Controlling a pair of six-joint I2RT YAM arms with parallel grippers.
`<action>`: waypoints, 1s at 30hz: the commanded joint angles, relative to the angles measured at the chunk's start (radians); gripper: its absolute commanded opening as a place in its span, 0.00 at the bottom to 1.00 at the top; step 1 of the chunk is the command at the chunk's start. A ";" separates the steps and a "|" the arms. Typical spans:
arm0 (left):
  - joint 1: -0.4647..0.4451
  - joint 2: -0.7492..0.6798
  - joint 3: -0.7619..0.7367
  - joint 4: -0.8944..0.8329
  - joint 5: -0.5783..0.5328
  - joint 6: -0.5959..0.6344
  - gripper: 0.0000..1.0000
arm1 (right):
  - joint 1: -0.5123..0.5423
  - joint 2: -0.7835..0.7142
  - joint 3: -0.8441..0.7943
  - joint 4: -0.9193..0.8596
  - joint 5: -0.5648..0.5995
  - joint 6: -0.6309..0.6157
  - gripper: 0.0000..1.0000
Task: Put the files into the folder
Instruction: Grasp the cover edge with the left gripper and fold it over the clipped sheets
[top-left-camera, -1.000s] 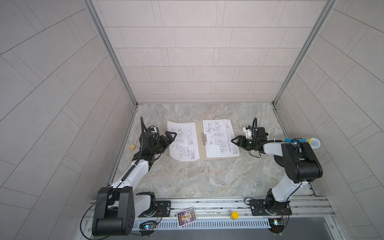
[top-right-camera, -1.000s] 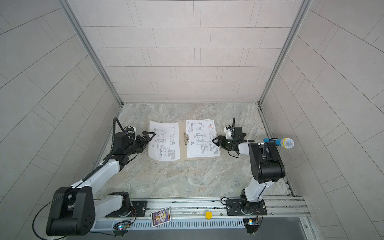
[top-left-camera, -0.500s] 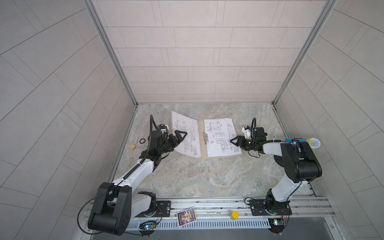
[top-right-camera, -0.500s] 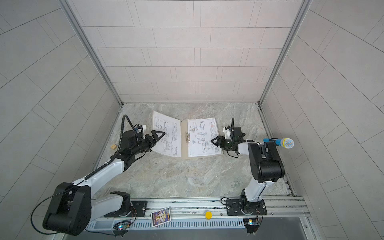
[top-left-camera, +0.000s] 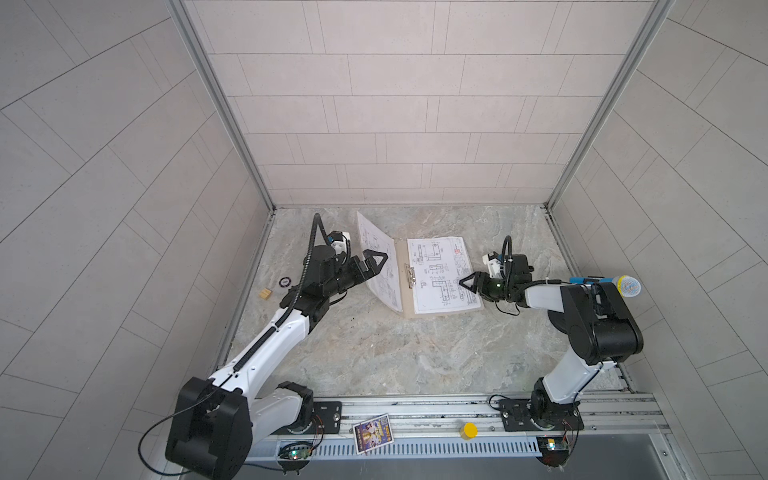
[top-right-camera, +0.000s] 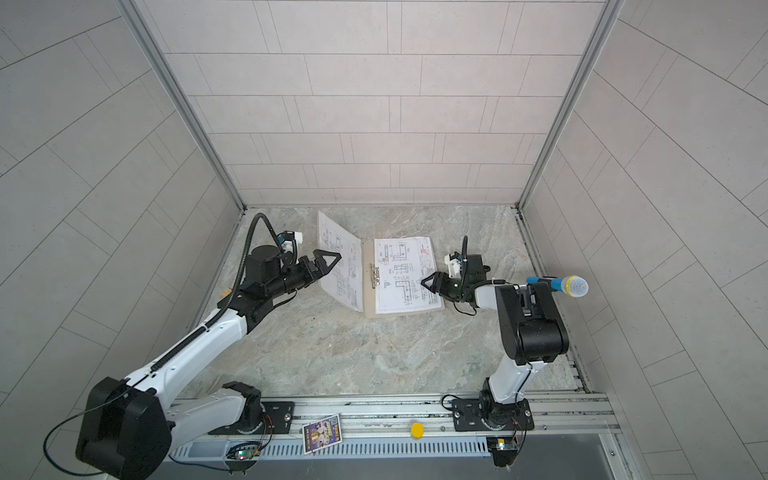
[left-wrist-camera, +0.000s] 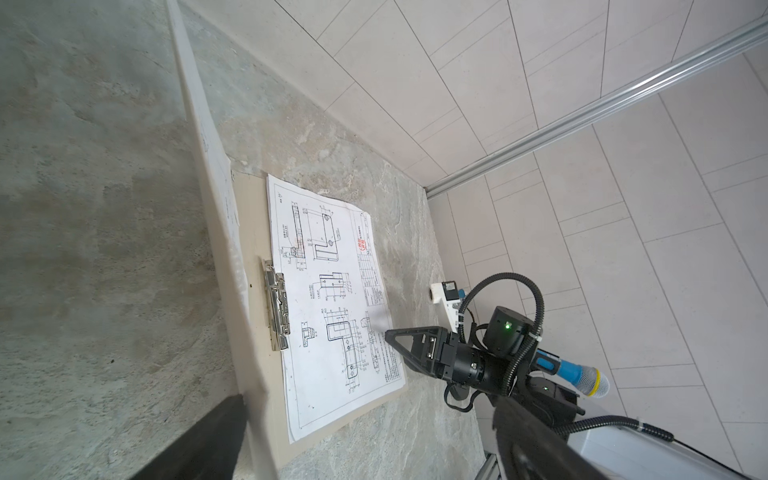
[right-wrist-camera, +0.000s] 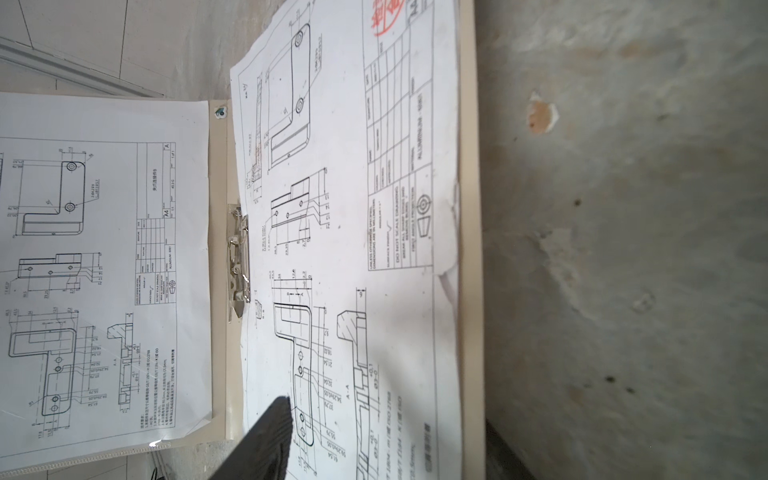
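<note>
With the folder (top-left-camera: 401, 253) at the middle of a top view, its left cover and raised sheet (top-left-camera: 370, 232) leaning on our wide, empty left gripper (top-left-camera: 374, 266), we do best to push that cover over in one smooth arc, the half-open right gripper (top-left-camera: 469, 284) pinning the flat sheet (top-left-camera: 436, 257) and slipping out last.

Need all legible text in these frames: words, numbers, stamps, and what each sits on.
"DO NOT SCALE DRAWING": flat sheet
"ALUMINIUM - 6061": flat sheet and lifted sheet
"A4": lifted sheet
"A - A": flat sheet
"34.29±0.05", "59.29±0.05": flat sheet, dimension figures
red stamp: on the flat sheet, cropped, unreadable
picture card: print too small to read
Other fine print on both sheets: blurred
</note>
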 joint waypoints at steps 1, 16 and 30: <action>-0.044 0.026 0.054 -0.044 -0.021 0.054 1.00 | 0.014 0.042 -0.045 -0.149 0.039 0.003 0.62; -0.265 0.170 0.264 -0.135 -0.139 0.189 1.00 | 0.027 -0.007 -0.026 -0.193 0.039 -0.010 0.62; -0.458 0.457 0.487 -0.173 -0.146 0.258 1.00 | 0.034 -0.020 -0.021 -0.226 0.068 -0.020 0.62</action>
